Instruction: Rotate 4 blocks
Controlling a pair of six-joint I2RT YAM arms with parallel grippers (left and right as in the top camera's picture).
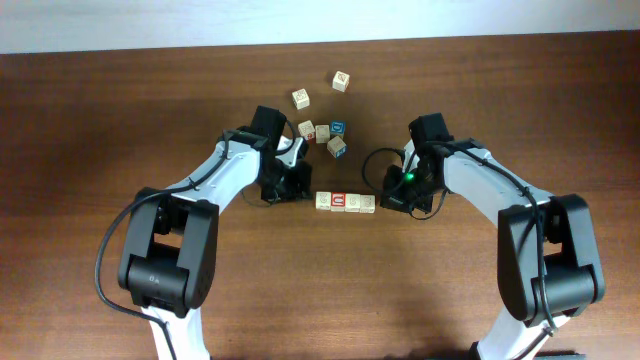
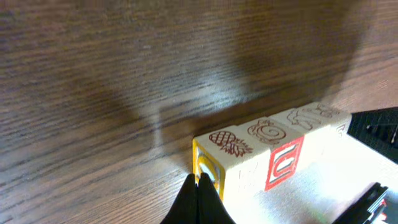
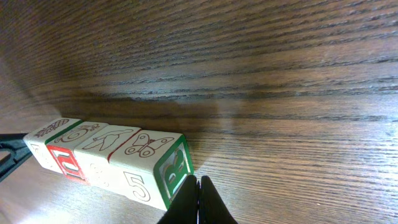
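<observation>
Nearest to the robot, the blocks [image 1: 345, 202] lie in one straight row on the counter [image 1: 100, 120], four cubes touching side by side, running from 9 o'clock to 3 o'clock. The red-faced block [image 2: 285, 163] is second from the left end.

The left gripper [image 2: 198, 183] is fully closed, with nothing between its fingers. Its tip presses against the yellow-faced end block [image 2: 214, 163] at the 9 o'clock end of the row. The right gripper [image 3: 199, 183] is also fully closed and holds nothing. Its tip stands at the green-faced end block [image 3: 174, 167] at the 3 o'clock end, touching it or just beside it; I cannot tell which.

I judge that the two closed tips are used as pushers, one on each end. Like this the row is squeezed along its length and the four cubes can stay together as one bar while they are turned. No single cube is grasped, because the closed fingers only lean on the outer faces. If the two tips are not well opposite each other, the row could buckle in the middle.

Farther away, toward 12 o'clock from the row, the blue-faced cube [image 1: 338, 128] sits in a small loose cluster, and other loose cubes [image 1: 301, 98] lie beyond it, well apart from the row
</observation>
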